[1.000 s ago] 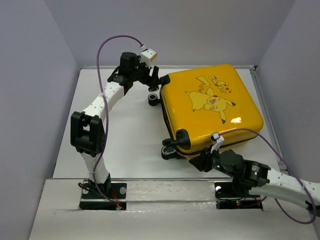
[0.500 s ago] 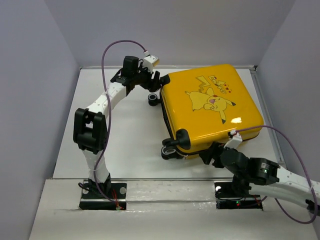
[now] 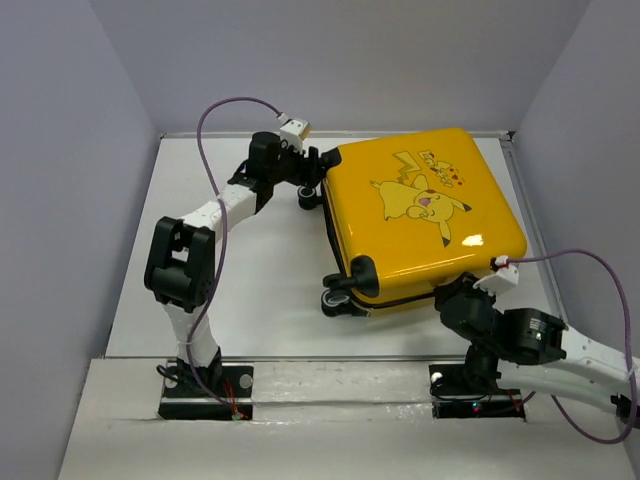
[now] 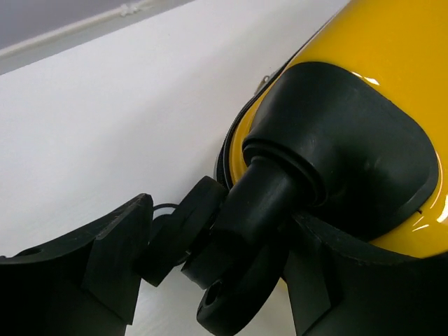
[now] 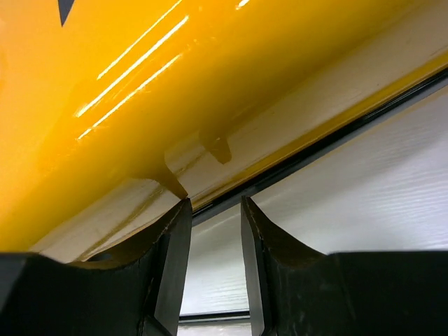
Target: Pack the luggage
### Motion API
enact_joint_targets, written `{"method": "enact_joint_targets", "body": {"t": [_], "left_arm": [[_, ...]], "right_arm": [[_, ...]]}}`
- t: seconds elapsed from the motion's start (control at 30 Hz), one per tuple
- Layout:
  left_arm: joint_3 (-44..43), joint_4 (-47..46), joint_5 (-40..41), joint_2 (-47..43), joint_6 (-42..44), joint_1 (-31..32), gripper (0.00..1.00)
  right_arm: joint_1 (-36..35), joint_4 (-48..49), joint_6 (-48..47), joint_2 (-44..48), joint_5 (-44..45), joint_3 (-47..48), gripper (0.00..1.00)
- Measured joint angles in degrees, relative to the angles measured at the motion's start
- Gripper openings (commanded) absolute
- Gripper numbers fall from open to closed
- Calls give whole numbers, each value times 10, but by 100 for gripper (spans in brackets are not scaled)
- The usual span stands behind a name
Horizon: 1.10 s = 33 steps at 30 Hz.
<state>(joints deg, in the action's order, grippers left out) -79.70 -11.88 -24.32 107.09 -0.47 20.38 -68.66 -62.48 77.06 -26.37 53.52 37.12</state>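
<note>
The luggage (image 3: 420,215) is a yellow hard-shell suitcase with a Pikachu print, lying closed and flat on the white table. My left gripper (image 3: 302,180) is at its far left corner. In the left wrist view the jaws (image 4: 220,259) sit on both sides of the black caster wheel (image 4: 182,234) under the yellow shell (image 4: 392,56), touching it. My right gripper (image 3: 445,298) is at the suitcase's near edge. In the right wrist view its jaws (image 5: 215,210) stand nearly shut with a narrow empty gap, tips just under the yellow shell (image 5: 105,84) and black zipper trim.
A second wheel (image 3: 337,302) sticks out at the suitcase's near left corner. White table (image 3: 250,270) lies to the left of the suitcase. Grey walls close in the back and sides. The table's right rim (image 3: 535,230) runs close beside the suitcase.
My left gripper has moved right and closed in on the far wheel. My right gripper has slid right along the suitcase's near edge. The suitcase has barely moved.
</note>
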Motion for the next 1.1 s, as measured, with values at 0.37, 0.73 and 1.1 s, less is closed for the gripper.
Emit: {"method": "enact_joint_targets", "body": {"t": [0.37, 0.73, 1.1], "left_arm": [[294, -217, 228, -170, -188, 26, 6], [476, -183, 423, -395, -288, 65, 6], [528, -27, 541, -576, -311, 112, 96]], "right_arm": [[233, 162, -212, -142, -73, -14, 41], [478, 508, -480, -346, -325, -16, 40], [529, 647, -563, -449, -503, 16, 38]]}}
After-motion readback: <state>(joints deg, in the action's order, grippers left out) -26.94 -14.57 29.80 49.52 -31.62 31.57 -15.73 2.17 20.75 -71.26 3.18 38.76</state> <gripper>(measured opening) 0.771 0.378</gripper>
